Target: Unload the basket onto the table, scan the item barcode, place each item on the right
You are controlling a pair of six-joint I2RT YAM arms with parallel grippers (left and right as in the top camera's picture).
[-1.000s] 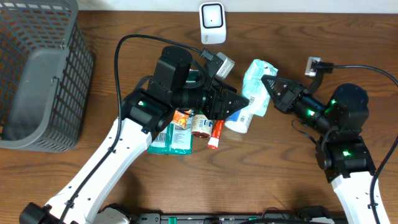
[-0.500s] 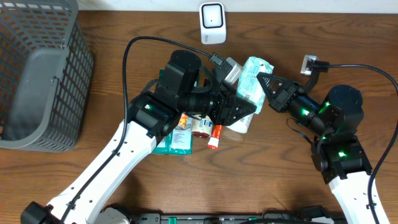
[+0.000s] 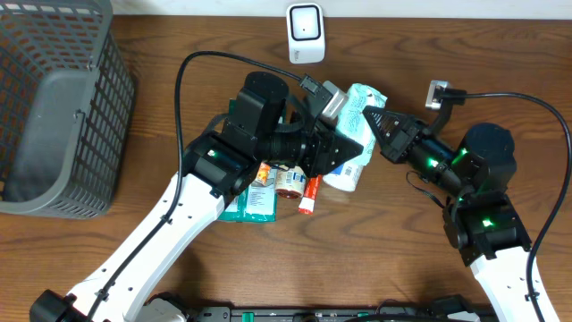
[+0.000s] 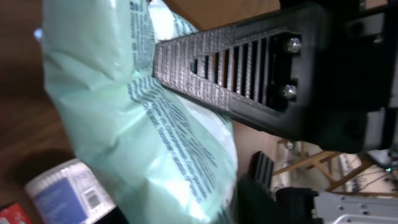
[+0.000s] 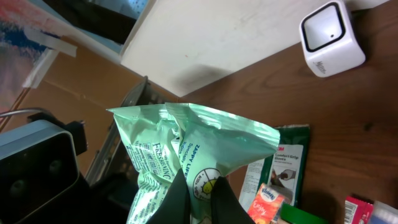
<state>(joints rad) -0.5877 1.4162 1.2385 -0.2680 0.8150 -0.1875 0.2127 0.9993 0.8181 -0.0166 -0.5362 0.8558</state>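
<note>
Moved closer together since a second ago: right fingers (image 5: 178, 200) clamped on green pouch (image 5: 205, 144), left fingers (image 4: 249, 68) pressed alongside it, can't tell if gripping.

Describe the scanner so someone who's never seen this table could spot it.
Start at the back edge of the wooden table, by the white wall. The scanner stands there alone: a small white cube with a dark-rimmed pale window, unlike the green bag and colourful packets below.

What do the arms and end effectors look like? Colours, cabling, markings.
Left arm and right arm: white links, black joint housings, green lights. Black cables loop to each wrist. End effector fingers black, tapered, slotted, with two screws.
</note>
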